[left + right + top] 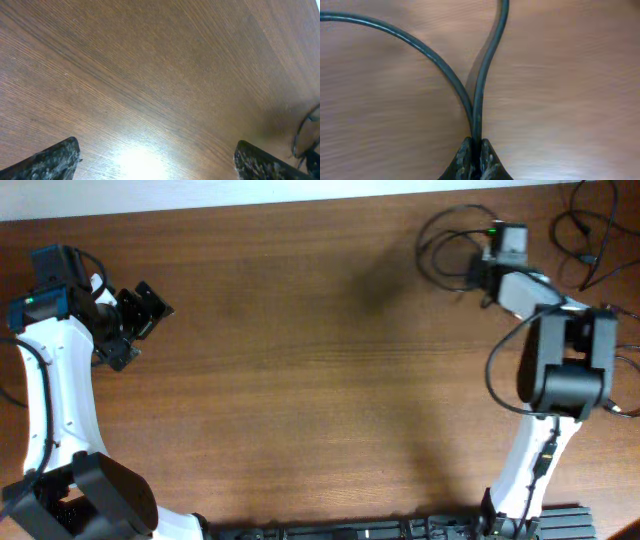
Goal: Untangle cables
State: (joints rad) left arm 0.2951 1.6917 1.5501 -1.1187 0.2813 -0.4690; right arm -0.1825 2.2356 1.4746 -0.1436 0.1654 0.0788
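Pinching two strands of the black cables (487,62) between pressed-together fingers of right gripper (476,150), far right of table (300,330). Left gripper (157,160) spread, empty. Probably light, limp, slick: take hold near the tangle.

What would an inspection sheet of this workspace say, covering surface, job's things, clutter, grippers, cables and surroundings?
Surface: brown wood-grain table, with a glare patch in the left wrist view.
Job's things: thin black cable loop at the far right; a second bunch lies in the far right corner.
Clutter: nothing seen.
Grippers: left gripper open over the wood, holding nothing; right gripper shut on two strands of the cable loop.
Cables: the two pinched strands spread apart beyond the fingers; a thicker arm wire arcs beside the right arm.
Surroundings: pale strip along the far edge; black rail at the near edge.
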